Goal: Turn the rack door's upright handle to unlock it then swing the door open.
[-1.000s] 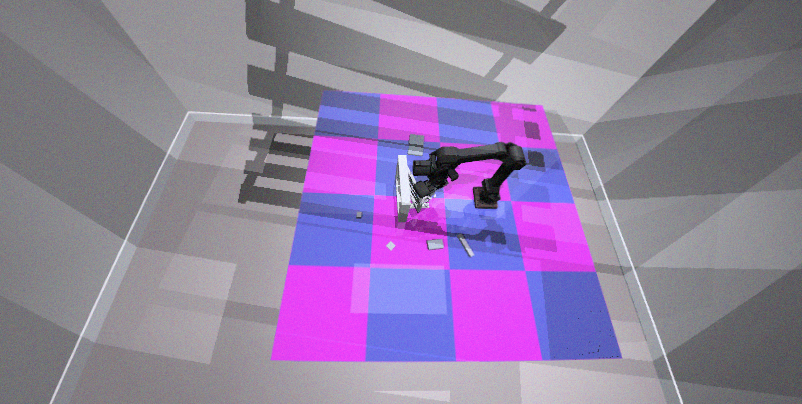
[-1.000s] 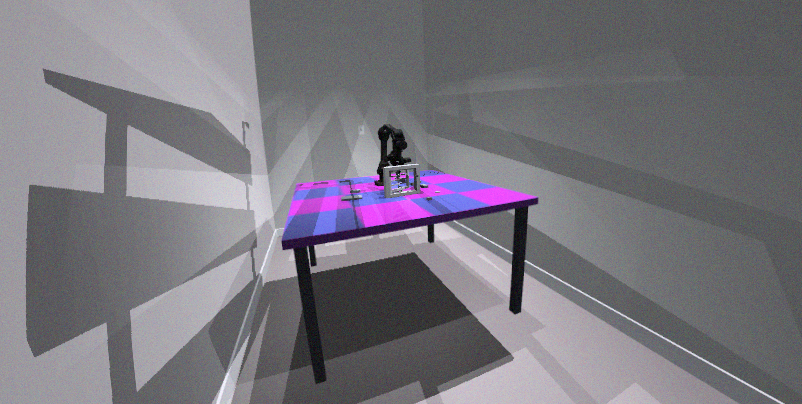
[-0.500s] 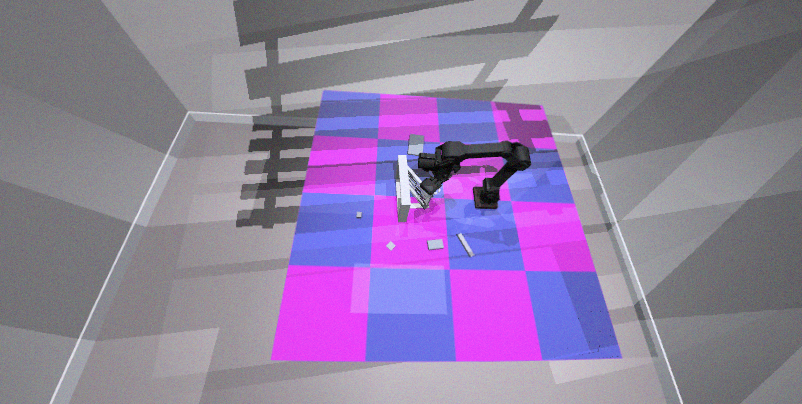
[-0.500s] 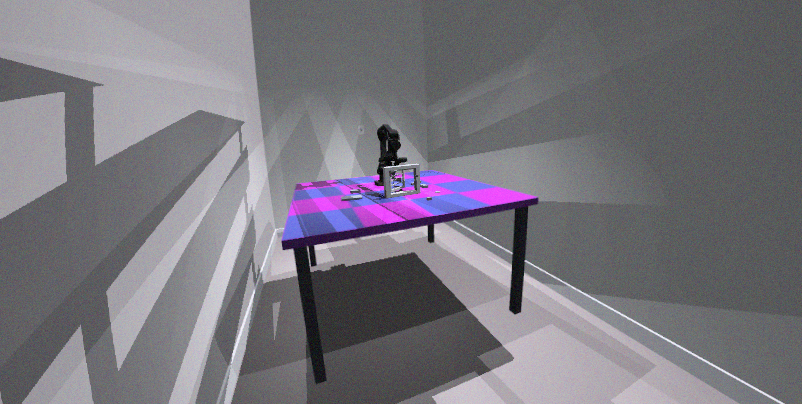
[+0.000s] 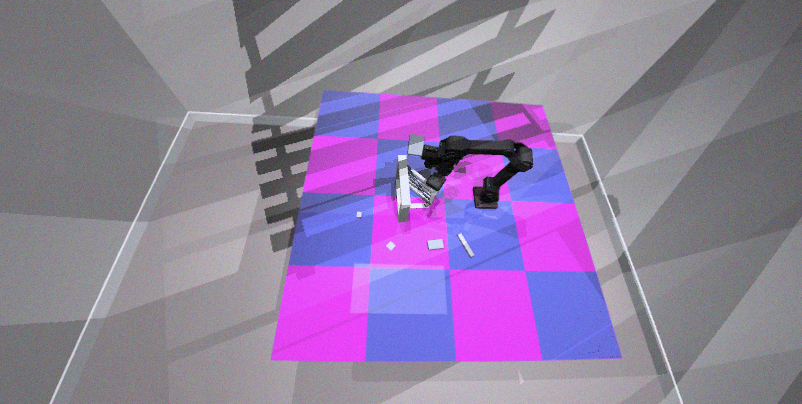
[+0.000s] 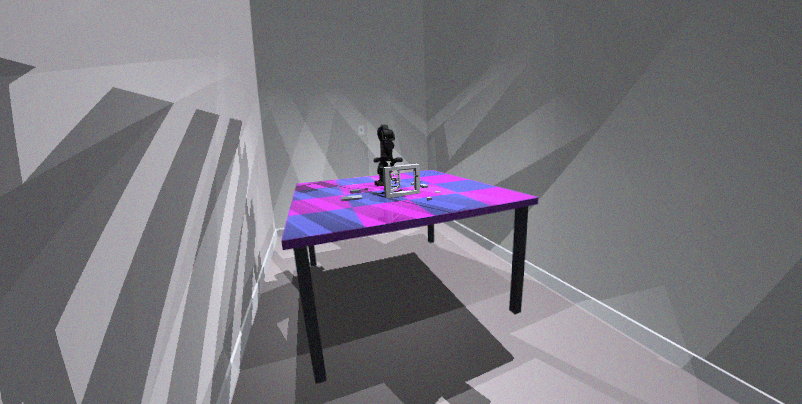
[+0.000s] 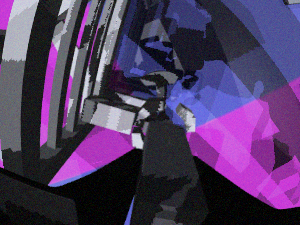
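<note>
The white rack frame (image 5: 403, 196) (image 6: 402, 195) stands upright on the chequered table (image 5: 331, 311) (image 6: 477, 196). The barred door (image 5: 420, 186) (image 7: 102, 54) is swung partly out of the frame toward the arm's base side, at a slant to the frame and well short of square to it. My gripper (image 5: 432, 192) (image 7: 163, 160) is shut on the door's handle at the door's free edge. Pale handle parts (image 7: 186, 118) show beside the dark finger in the wrist view. The finger hides much of the handle, so its exact turn cannot be told.
A pale block (image 5: 416, 144) stands beyond the frame's far end, close to the arm's elbowed wrist part. A small cube (image 5: 359, 214), a small tile (image 5: 390, 245), a flat block (image 5: 435, 244) and a long bar (image 5: 465, 245) lie on the table.
</note>
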### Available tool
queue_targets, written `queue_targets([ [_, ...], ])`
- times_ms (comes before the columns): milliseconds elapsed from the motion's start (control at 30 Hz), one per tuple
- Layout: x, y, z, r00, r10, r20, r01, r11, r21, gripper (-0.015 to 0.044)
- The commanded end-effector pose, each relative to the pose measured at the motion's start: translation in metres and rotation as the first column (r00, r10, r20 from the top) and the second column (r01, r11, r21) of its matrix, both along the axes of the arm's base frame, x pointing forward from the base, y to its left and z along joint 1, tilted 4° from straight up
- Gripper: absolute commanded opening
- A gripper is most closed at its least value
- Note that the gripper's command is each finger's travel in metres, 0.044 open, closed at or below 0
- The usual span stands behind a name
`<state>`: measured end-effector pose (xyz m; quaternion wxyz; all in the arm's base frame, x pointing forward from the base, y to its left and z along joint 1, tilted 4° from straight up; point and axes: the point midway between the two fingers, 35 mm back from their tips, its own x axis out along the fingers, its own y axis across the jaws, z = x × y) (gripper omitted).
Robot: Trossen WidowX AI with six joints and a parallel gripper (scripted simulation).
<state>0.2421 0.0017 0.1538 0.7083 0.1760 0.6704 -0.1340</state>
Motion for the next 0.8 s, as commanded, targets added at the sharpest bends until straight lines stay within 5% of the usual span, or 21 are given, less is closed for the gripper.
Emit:
queue_targets([
  [0, 0.0, -0.005, 0.0, 0.997, 0.07, 0.013, -0.07, 0.998, 0.003, 0.0015],
  [767, -0.002, -0.051, -0.003, 0.932, 0.361, 0.022, -0.36, 0.933, -0.027, 0.0015],
])
